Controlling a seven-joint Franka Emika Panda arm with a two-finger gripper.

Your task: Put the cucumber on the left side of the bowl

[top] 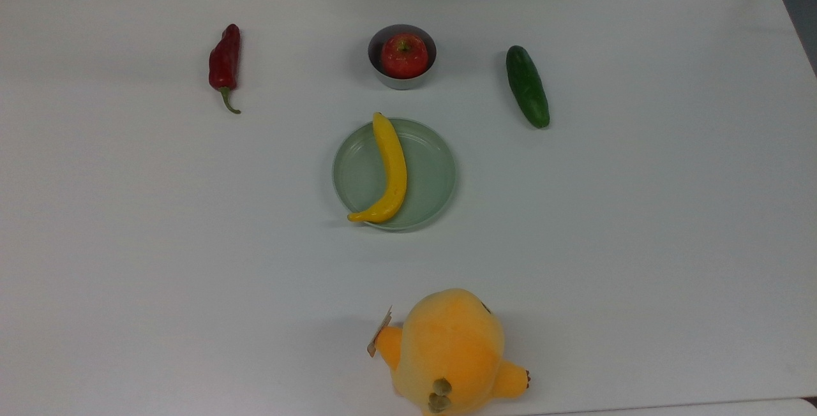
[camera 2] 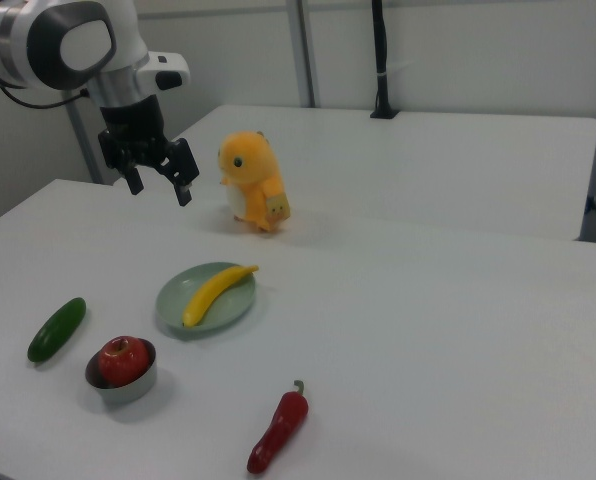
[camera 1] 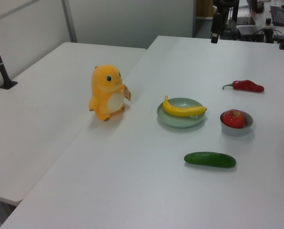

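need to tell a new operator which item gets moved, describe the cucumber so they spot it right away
Start at the pale green plate with the banana in the middle of the white table. Behind it in the top view sits a small grey bowl holding a red apple. The cucumber lies alone on the bare table at the top view's right of that bowl: smooth, dark green, elongated, unlike the red chili pepper opposite.

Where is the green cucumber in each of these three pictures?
Top view: the cucumber lies right of the bowl.
Left view: cucumber in front of the bowl, nearest the camera.
Right view: cucumber far left, beside the bowl.
Shared landmark: the bowl holding the apple.
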